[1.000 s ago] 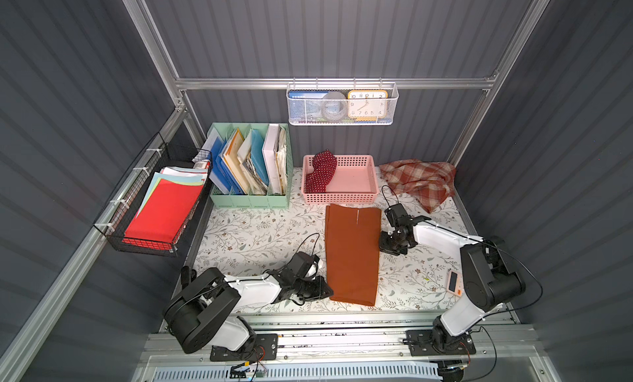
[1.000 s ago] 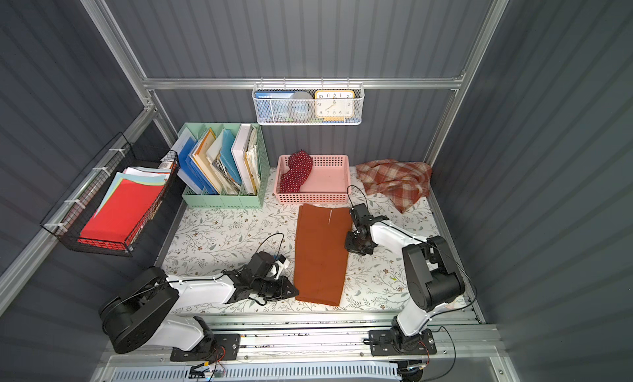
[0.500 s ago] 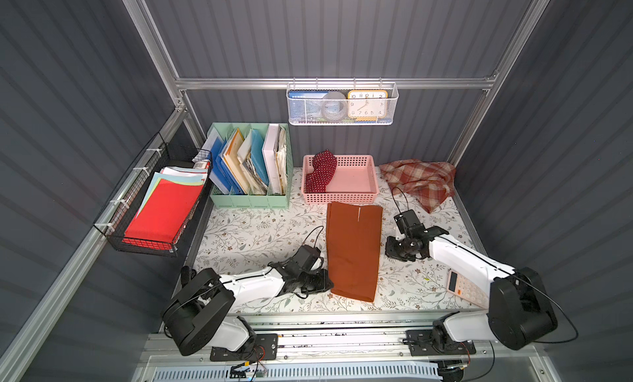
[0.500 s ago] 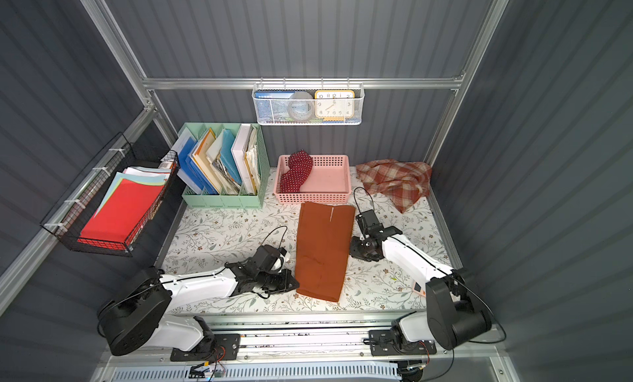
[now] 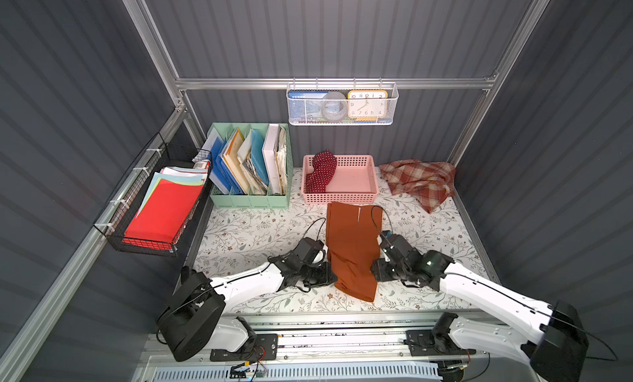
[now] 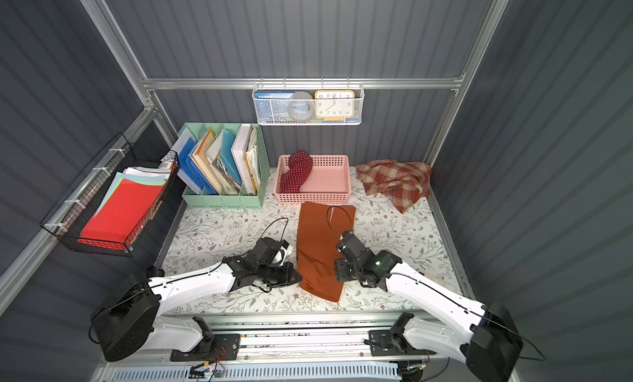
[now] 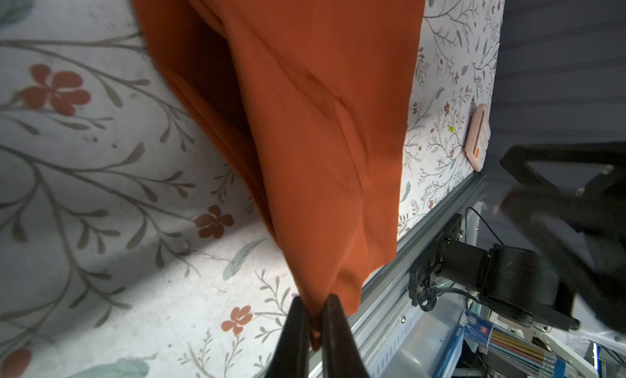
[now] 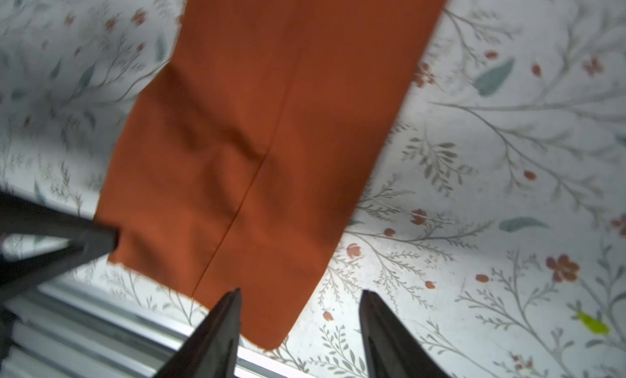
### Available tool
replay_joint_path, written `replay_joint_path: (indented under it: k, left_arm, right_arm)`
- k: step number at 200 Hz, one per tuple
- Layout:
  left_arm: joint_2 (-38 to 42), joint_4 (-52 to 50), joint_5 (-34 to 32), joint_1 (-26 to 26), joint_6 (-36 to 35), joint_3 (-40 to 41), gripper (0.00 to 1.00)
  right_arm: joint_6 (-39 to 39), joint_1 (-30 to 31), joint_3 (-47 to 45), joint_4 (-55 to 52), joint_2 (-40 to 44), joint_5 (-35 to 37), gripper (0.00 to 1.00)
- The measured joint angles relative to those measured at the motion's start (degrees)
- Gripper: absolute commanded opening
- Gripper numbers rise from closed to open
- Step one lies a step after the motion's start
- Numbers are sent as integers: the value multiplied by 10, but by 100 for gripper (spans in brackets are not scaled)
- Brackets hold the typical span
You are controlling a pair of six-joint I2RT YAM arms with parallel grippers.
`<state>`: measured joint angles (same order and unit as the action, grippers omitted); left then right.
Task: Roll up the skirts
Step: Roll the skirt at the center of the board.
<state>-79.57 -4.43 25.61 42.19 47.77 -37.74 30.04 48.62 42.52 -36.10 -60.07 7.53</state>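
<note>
L gripper [image 7: 315, 312] pinched tight on near-left edge of plain rust-orange cloth skirt [image 5: 352, 250]. R gripper [image 8: 299, 305] jaws wide, empty, at its near-right corner. Skirt lies lengthwise on floral-print tabletop [image 5: 260, 226]. Dark red polka-dot skirt [image 5: 320, 171] in pink plastic basket [image 5: 342, 198]; red-and-cream plaid skirt [image 5: 418, 181] crumpled beside basket.

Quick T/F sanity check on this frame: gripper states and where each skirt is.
1. The left gripper has its jaws shut on the rust-orange skirt. True.
2. The right gripper has its jaws clamped on that skirt too. False: they stand apart, gripping nothing.
3. The polka-dot skirt lies in the pink basket. True.
4. The plaid skirt is in the basket as well. False: it lies crumpled on the table beside the basket.
</note>
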Motion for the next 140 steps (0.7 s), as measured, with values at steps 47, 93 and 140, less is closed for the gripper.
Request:
replay_joint_path:
  k: [47, 93, 140]
  left_arm:
    - [-6, 13, 62, -48, 2, 0, 0]
    - [-12, 27, 112, -92, 2, 0, 0]
    - [-30, 34, 140, -93, 2, 0, 0]
  right_arm:
    - [3, 193, 6, -28, -16, 127, 84]
    - [-35, 329, 54, -33, -158, 254, 89]
    - [-79, 358, 116, -29, -283, 339, 98]
